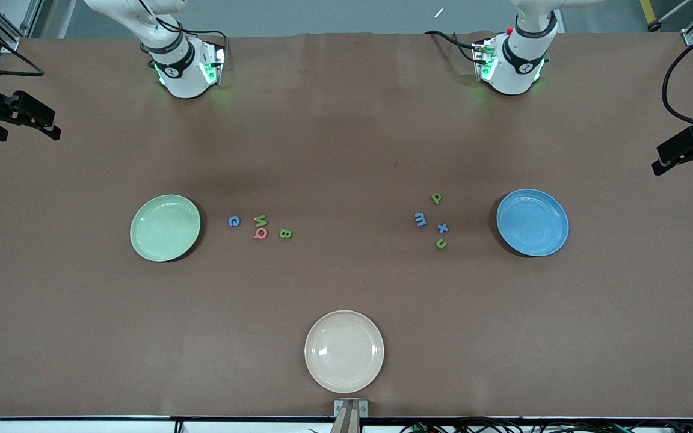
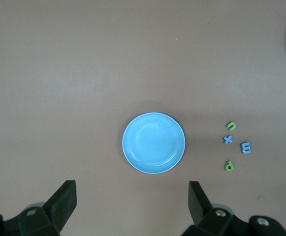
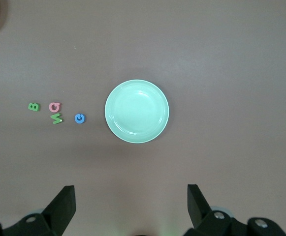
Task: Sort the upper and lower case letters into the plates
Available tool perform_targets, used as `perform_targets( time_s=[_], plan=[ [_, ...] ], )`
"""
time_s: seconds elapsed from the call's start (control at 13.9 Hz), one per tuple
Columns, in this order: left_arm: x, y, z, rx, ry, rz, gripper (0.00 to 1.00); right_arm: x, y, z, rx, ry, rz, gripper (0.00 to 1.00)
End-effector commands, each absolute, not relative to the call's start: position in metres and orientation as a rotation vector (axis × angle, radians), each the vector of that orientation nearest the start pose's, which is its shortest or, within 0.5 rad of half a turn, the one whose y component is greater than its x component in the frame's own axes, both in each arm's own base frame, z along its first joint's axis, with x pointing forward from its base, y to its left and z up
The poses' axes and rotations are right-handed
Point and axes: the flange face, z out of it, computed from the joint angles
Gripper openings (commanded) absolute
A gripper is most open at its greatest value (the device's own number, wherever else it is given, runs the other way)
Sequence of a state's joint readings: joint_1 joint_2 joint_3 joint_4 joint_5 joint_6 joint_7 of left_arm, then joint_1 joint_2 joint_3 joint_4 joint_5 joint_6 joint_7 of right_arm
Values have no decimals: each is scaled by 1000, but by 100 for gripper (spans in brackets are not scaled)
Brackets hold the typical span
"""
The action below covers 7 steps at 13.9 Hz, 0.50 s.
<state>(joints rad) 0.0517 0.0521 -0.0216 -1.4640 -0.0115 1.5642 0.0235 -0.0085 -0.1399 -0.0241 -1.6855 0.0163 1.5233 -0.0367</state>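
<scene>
The pale green plate (image 1: 165,228) lies toward the right arm's end of the table, and the bright blue plate (image 1: 532,222) toward the left arm's end; both are empty. Beside the green plate lie a blue C (image 1: 234,221), a green N (image 1: 260,219), a red Q (image 1: 260,233) and a green B (image 1: 285,233). Beside the blue plate lie a green p (image 1: 436,198), a blue m (image 1: 420,219), a blue x (image 1: 442,228) and a green u (image 1: 441,243). My right gripper (image 3: 131,189) is open, high over the table by the green plate (image 3: 137,111). My left gripper (image 2: 131,186) is open, high by the blue plate (image 2: 153,143).
A cream-white plate (image 1: 344,351) lies empty at the table's edge nearest the front camera. The two arm bases stand along the top of the front view. In that view the right gripper (image 1: 30,133) and the left gripper (image 1: 683,168) show at the table's two ends.
</scene>
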Motion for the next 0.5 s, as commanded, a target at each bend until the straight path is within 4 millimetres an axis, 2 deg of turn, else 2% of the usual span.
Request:
perform_targets(
  time_s=[0.0,0.29,0.43],
  plan=[
    [562,16,659,-3161,-22,-98,100,495,-15,642,-3110,-23,24,100],
    [560,16,658,-3164,-17,-88,100,495,-16,641,-3109,-19,34,100],
    [563,7,652,-3206,-12,-69,100,495,-14,642,-3110,-21,32,100]
  ],
)
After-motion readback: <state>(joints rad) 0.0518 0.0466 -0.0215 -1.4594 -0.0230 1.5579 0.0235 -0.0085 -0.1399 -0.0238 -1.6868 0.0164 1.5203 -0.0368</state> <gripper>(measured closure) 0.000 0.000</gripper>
